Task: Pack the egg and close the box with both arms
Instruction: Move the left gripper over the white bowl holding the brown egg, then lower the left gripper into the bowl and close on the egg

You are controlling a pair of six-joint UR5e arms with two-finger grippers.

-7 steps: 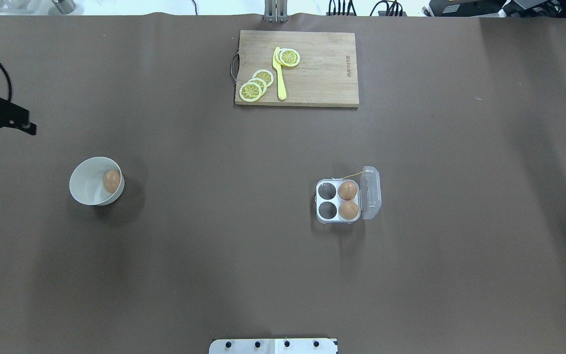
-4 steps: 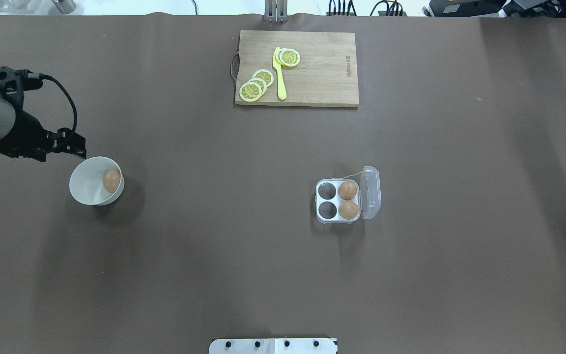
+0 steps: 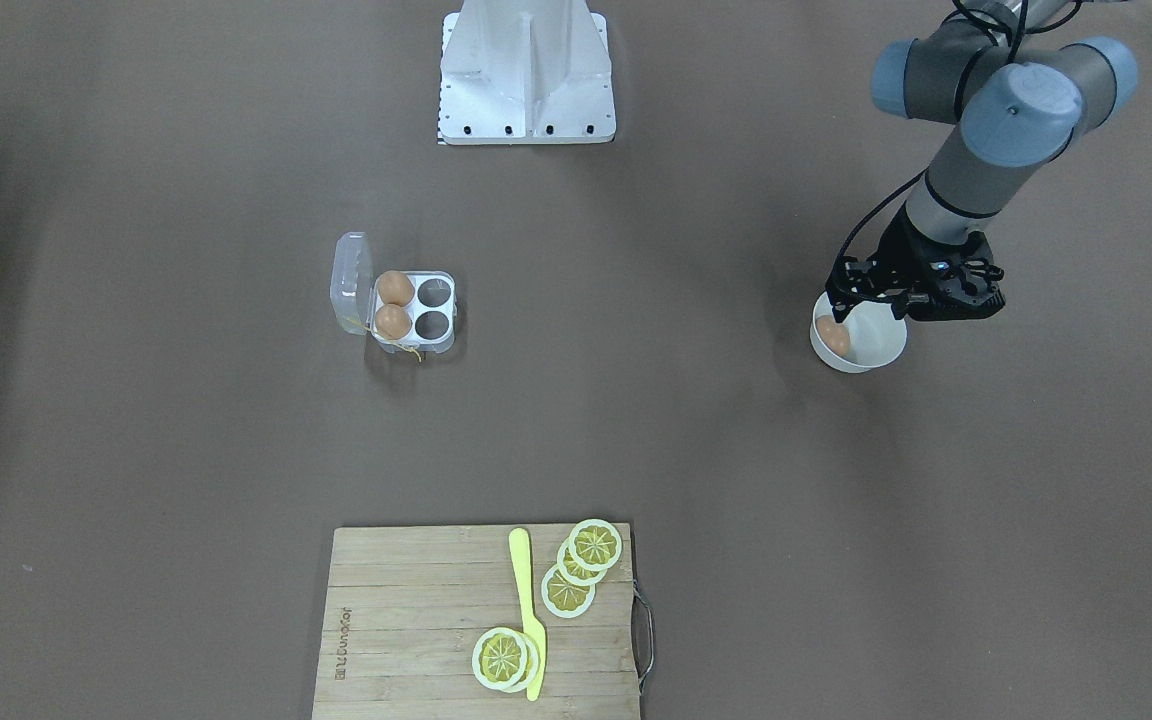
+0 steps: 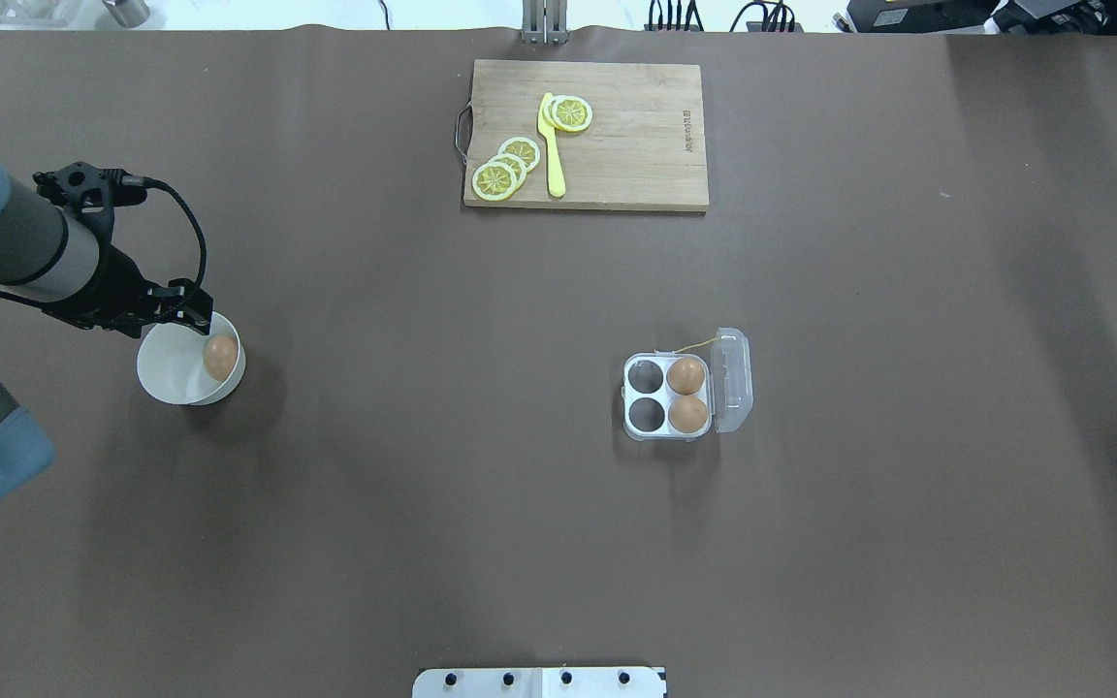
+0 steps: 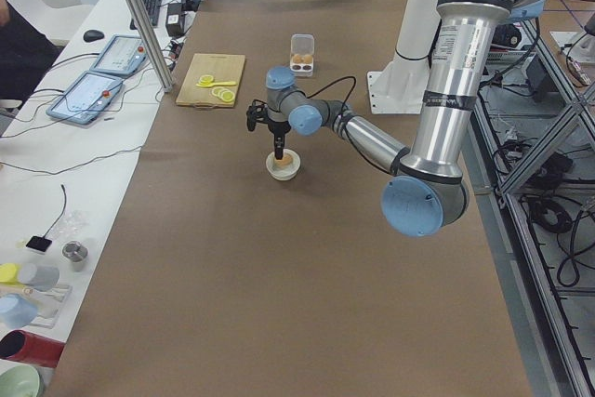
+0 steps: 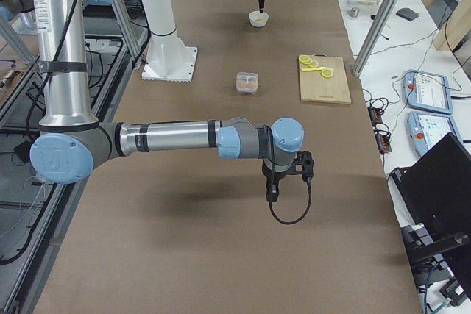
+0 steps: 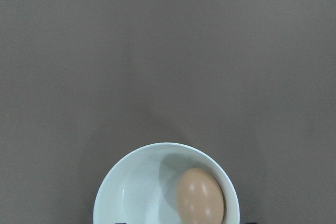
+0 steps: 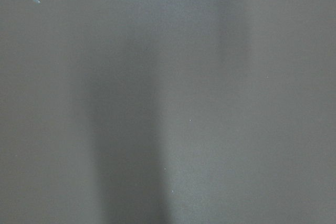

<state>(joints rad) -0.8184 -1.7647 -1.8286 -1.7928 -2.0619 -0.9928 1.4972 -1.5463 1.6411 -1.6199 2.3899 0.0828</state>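
Note:
One orange-brown egg [image 4: 220, 357] lies in a round white bowl [image 4: 156, 373] at the table's left; it also shows in the left wrist view [image 7: 200, 196] and the front view [image 3: 835, 338]. My left gripper [image 4: 192, 312] hovers over the bowl's far rim, jaws apart and empty. The clear box [image 4: 665, 396] stands right of centre, its lid [image 4: 731, 380] open to the right. Two eggs [image 4: 686, 375] [image 4: 687, 415] fill its right-hand cells; the two left cells are empty. My right gripper [image 6: 271, 195] shows only in the exterior right view, over bare table; I cannot tell whether it is open or closed.
A wooden cutting board [image 4: 617, 145] with lemon slices and a yellow knife lies at the far middle. The white base plate [image 4: 539, 682] sits at the near edge. Brown table stretches between bowl and box.
My left arm has come in from the left edge and moved right, from far-left of the bowl to over its far rim. The eggs, bowl and box have not moved.

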